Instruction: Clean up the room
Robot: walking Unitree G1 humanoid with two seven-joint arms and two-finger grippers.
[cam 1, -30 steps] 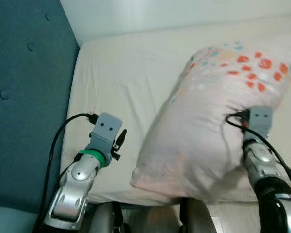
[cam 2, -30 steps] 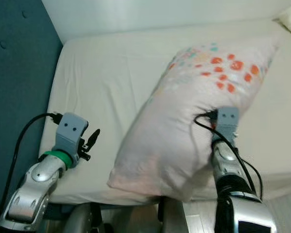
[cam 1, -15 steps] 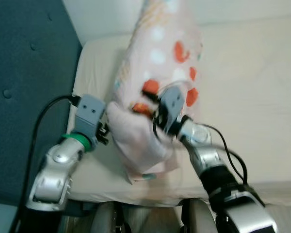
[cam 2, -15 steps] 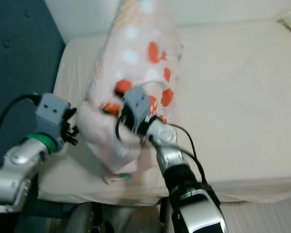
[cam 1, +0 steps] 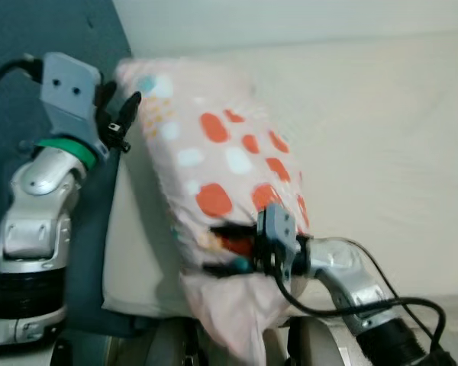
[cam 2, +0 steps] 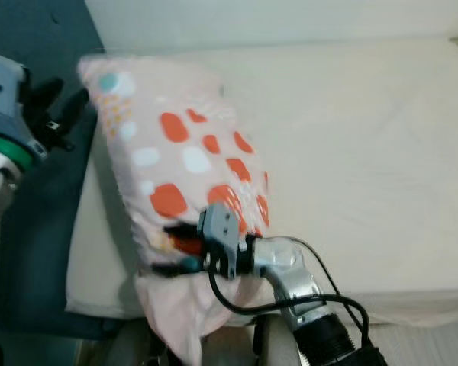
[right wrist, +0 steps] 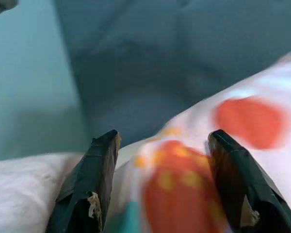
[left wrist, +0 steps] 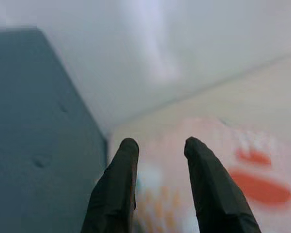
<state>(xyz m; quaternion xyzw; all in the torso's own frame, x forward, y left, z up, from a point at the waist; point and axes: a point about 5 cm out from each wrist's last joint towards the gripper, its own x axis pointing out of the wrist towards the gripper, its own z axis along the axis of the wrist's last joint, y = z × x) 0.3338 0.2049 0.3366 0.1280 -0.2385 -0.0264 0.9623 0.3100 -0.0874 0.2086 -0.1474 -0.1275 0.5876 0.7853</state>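
Observation:
A pale pink pillow (cam 1: 221, 175) with orange and teal dots lies at the left end of the cream bed (cam 1: 382, 137), its upper corner near the blue headboard (cam 2: 38, 30). My right gripper (cam 1: 217, 248) is open at the pillow's lower part near the bed's front edge; in the right wrist view the dotted fabric bulges between its fingers (right wrist: 94, 179). My left gripper (cam 1: 122, 118) is raised beside the pillow's top corner, open, with nothing between its fingers (left wrist: 119, 189). The picture is blurred.
The blue padded headboard stands upright along the left side. A white wall (cam 1: 290, 19) runs behind the bed. The right part of the mattress is bare sheet. The bed's front edge lies just ahead of my body.
The right gripper has swung the pillow from the bed's middle right over to the left end by the headboard. The left arm has risen beside the pillow's top corner.

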